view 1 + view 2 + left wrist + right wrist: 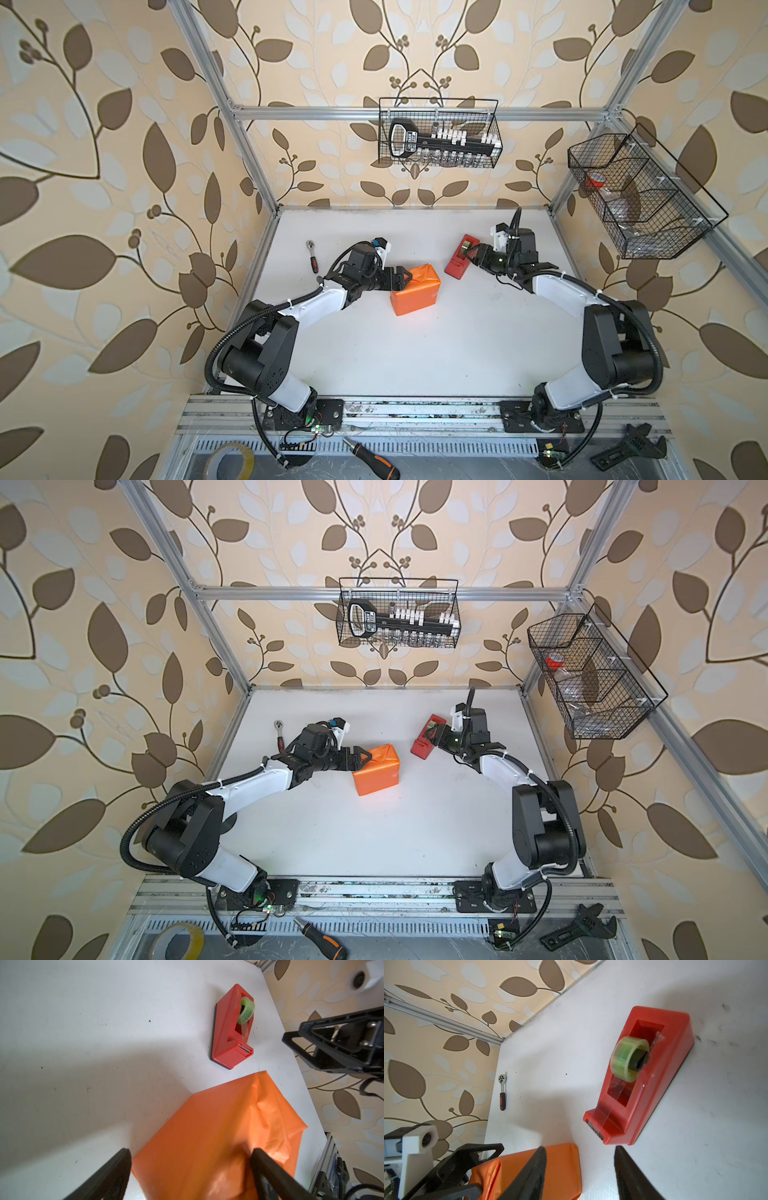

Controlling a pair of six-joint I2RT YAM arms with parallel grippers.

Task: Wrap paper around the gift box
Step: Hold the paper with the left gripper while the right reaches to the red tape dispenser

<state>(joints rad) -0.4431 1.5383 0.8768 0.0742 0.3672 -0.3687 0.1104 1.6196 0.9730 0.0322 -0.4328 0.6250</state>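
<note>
The paper lies bright orange side out, folded into a block-shaped parcel mid-table. The gift box is hidden inside it. My left gripper is at the parcel's left end. It is open, and the creased paper fills the wide gap between its fingers. My right gripper hovers open at the cutter end of the red tape dispenser, with bare table and part of the parcel between its fingers. The parcel's near corner shows behind one finger.
A small ratchet lies near the table's left edge. Two wire baskets hang on the frame, one at the back and one on the right. On the front rail lie a tape roll, a screwdriver and a wrench.
</note>
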